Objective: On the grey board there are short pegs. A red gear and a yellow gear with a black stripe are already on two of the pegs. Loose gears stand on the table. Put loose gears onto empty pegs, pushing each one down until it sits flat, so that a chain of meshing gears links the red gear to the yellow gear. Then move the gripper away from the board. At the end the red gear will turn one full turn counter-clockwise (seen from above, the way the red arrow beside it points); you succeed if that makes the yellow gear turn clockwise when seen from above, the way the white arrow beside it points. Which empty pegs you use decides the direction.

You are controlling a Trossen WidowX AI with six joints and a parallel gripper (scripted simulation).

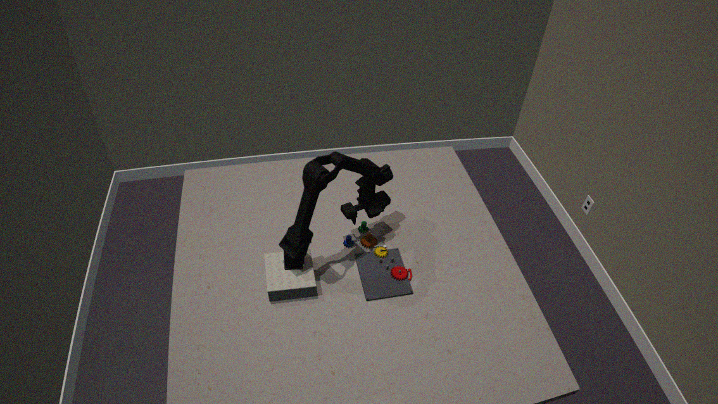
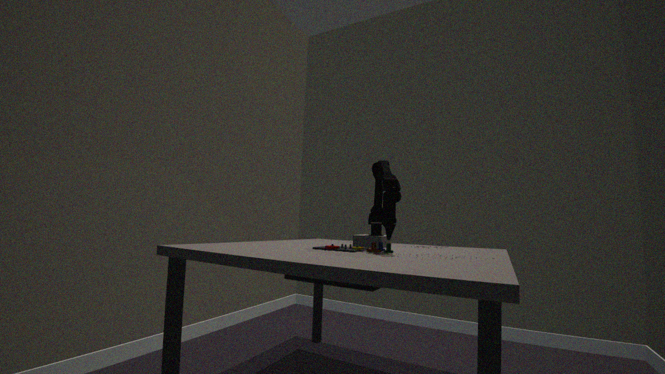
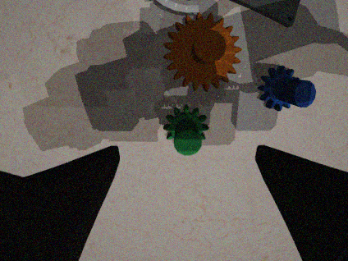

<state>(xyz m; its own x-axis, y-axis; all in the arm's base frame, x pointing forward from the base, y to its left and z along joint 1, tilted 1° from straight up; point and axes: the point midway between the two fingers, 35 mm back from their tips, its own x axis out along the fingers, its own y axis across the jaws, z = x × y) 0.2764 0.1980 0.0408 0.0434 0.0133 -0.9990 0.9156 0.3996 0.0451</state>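
Note:
My gripper (image 1: 364, 218) (image 2: 389, 238) (image 3: 187, 153) is open and empty, pointing down above the green gear. The green gear (image 1: 363, 228) (image 2: 388, 247) (image 3: 186, 123) stands on the table, its handle between the fingertips in the wrist view but below them. A larger orange gear (image 1: 368, 241) (image 3: 203, 51) and a small blue gear (image 1: 348, 242) (image 3: 304, 93) also stand on the table, handles up. On the grey board (image 1: 376, 284) (image 3: 279, 12) sit the yellow gear (image 1: 380, 252) with its black stripe and the red gear (image 1: 399, 273). Short empty pegs (image 1: 387, 267) stand between those two.
The red arrow (image 1: 411, 274) is beside the red gear. The white arrow (image 3: 180, 6) is partly cut off at the wrist view's top. The orange gear stands close to the board's edge near the yellow gear. The arm's pale base block (image 1: 290, 278) is left of the board.

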